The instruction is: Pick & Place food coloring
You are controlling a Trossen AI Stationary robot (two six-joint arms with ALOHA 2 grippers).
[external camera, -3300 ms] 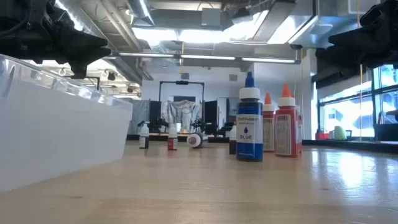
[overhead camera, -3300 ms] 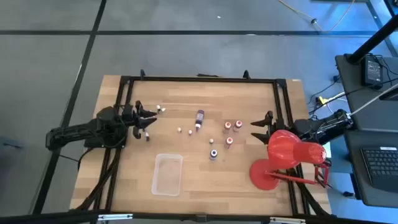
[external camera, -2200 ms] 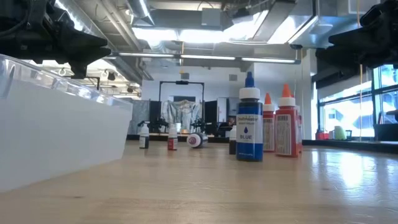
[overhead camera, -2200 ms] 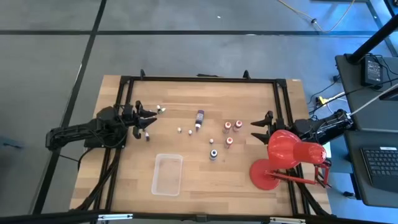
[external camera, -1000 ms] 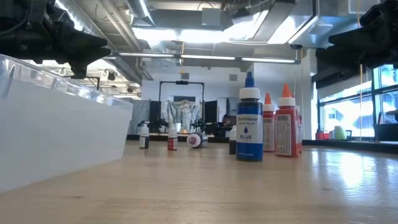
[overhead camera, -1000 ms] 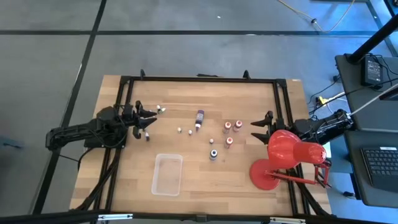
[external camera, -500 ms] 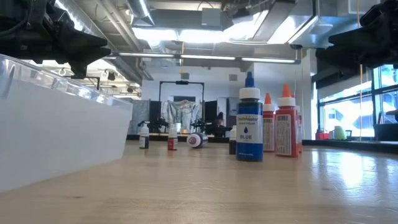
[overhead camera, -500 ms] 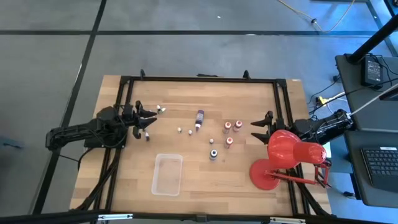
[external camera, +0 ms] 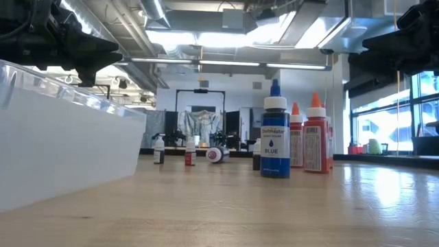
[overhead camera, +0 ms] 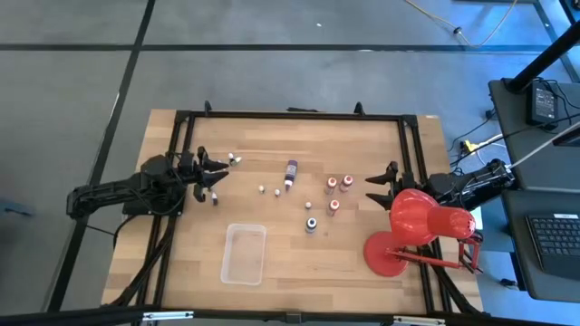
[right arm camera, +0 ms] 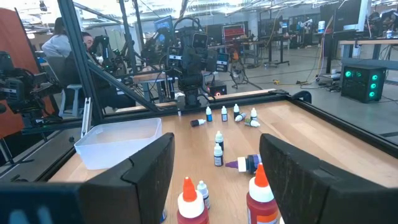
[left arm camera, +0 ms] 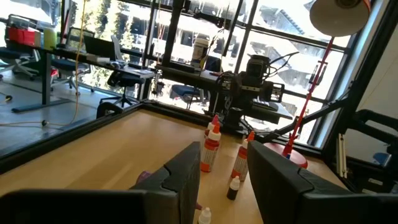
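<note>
Food coloring bottles [overhead camera: 311, 223] lie scattered on bench [overhead camera: 362, 263], none grasped; both grippers released, left gripper [overhead camera: 220, 179] nearest; approach needed next.

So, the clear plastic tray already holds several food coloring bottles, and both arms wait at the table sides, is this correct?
Not quite: the clear plastic tray holds nothing, as the high view shows. The food coloring bottles all sit on the wooden table outside it. The left gripper and right gripper do wait at the sides.

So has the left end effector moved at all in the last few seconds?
No. In the high view the left end effector sits in the same spot beside the table frame's left rail as before, with the small bottles just ahead of it.
</note>
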